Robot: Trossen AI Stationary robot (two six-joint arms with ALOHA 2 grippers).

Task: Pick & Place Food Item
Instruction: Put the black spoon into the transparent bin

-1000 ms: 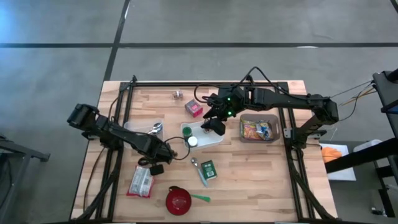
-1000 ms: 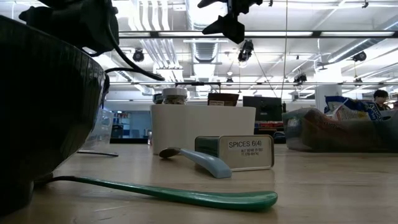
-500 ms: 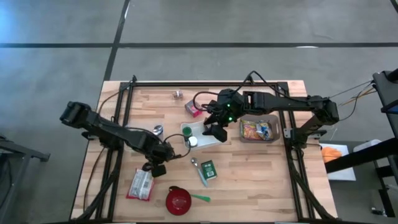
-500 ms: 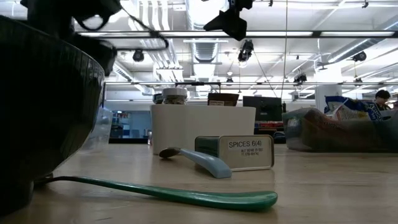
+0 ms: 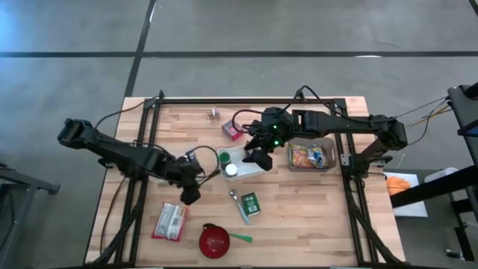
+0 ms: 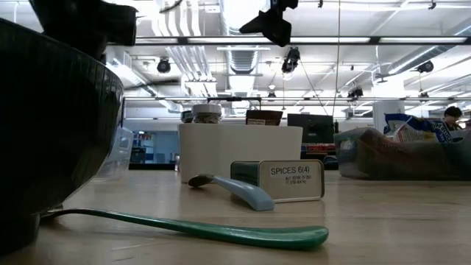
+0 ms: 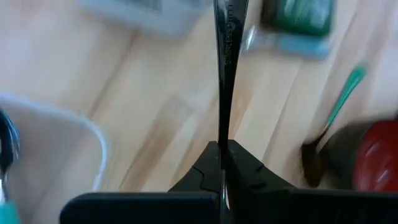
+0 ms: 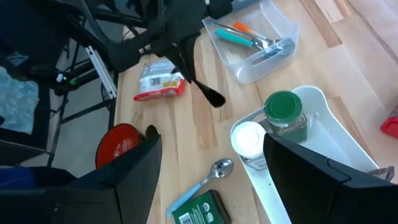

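Pale planked wood is seen in the table (image 5: 299,217); glossy plastic in the red bowl (image 5: 213,240).

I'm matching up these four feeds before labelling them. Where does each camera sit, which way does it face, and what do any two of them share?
High: overhead, looking straight down at the table; both arms show.
Low: at tabletop height, looking level past the spice tin; arm parts hang above.
Left wrist: on the left arm, looking past the shut left hand holding a dark utensil.
Right wrist: on the right arm, looking between the open right hand fingers.
Shared: high and right wrist both show the green-lidded jar.
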